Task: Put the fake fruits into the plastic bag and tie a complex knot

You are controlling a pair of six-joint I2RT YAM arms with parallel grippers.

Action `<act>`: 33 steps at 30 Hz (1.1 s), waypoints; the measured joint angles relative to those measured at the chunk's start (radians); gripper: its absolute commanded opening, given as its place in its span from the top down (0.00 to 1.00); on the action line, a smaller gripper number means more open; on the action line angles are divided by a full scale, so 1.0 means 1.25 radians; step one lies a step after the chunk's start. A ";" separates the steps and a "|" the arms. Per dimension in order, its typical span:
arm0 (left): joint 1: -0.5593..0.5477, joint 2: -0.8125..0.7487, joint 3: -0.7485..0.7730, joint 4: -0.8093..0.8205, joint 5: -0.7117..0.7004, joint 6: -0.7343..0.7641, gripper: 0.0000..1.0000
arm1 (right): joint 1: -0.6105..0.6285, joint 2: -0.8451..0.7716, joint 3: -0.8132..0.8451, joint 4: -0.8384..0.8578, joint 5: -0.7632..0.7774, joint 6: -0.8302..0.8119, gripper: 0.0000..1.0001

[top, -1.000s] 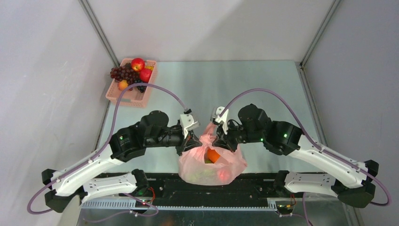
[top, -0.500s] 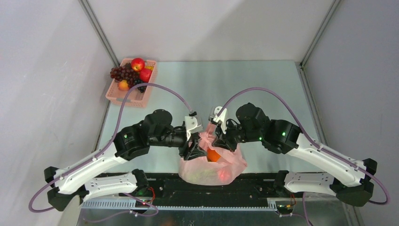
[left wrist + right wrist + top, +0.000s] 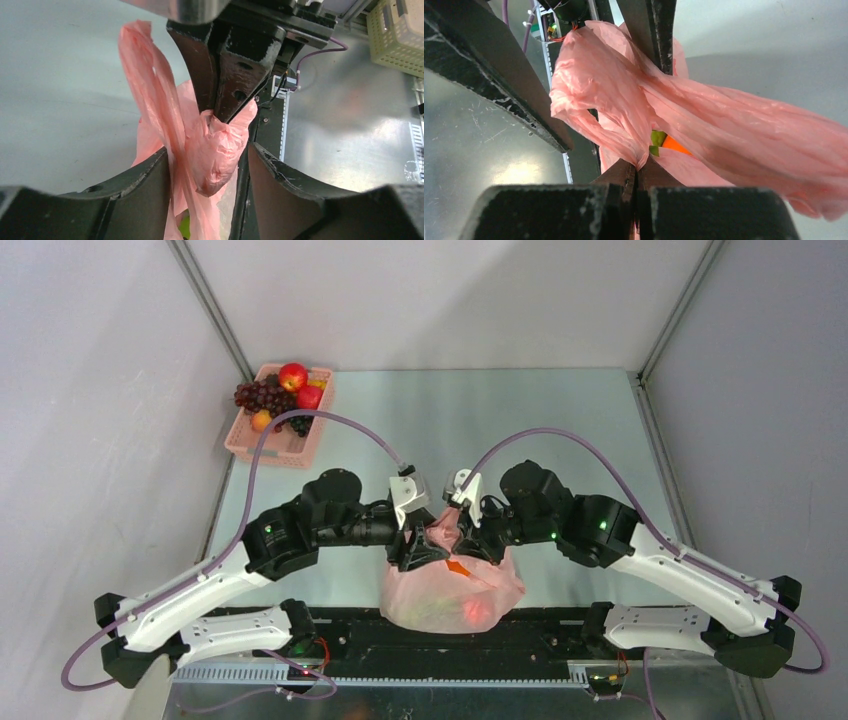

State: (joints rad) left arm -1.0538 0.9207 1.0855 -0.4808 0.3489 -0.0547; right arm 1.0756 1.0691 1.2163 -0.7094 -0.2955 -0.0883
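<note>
Because the plastic bag [image 3: 452, 592] is made of thin, translucent pink film, the fake fruits in it are partly seen: an orange [image 3: 458, 567] at the narrowed mouth and a red fruit [image 3: 475, 613] lower down. The bag is set at the near edge of the table [image 3: 560, 430], between the two arm bases, and is rounded and sagging under its load. Its upper film is gathered into a crumpled, glossy wad [image 3: 215, 155], which is pinched tight by the clenched right fingers [image 3: 638, 172]. A long, flattened handle strip [image 3: 145, 85] is drawn up beside it. The left fingers [image 3: 424, 548] are spread apart, with wad and strip lying between them, not clamped.

Knotting is judged to be the step in hand. It would be done well if the right pinch is kept firm while the left fingers are closed on the strip alone, low near the neck, so that it can be wound round the wad. Pulls should be made slowly and evenly, since such film is easily stretched or torn, and the smooth, round fruits could be spilled if the mouth is let open.

Well apart, at the far left corner, a pink lattice basket [image 3: 275, 445] is seen with a red apple [image 3: 293, 376] and a dark grape bunch [image 3: 258, 395] in it, so the filling may not be finished.
</note>
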 measured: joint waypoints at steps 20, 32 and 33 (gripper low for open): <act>0.000 -0.015 -0.044 0.043 -0.110 -0.105 1.00 | 0.104 -0.149 -0.039 0.029 0.250 -0.013 0.28; 0.000 -0.032 -0.046 0.036 -0.132 -0.166 1.00 | 0.373 -0.175 -0.206 0.208 0.719 -0.106 0.13; 0.000 -0.032 -0.046 0.034 -0.133 -0.166 1.00 | 0.384 -0.167 -0.211 0.219 0.742 -0.115 0.13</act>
State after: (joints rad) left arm -1.0538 0.8803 1.0275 -0.4381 0.1829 -0.2626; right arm 1.5551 0.8608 0.9531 -0.4355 0.6315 -0.2321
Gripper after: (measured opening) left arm 0.012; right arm 0.866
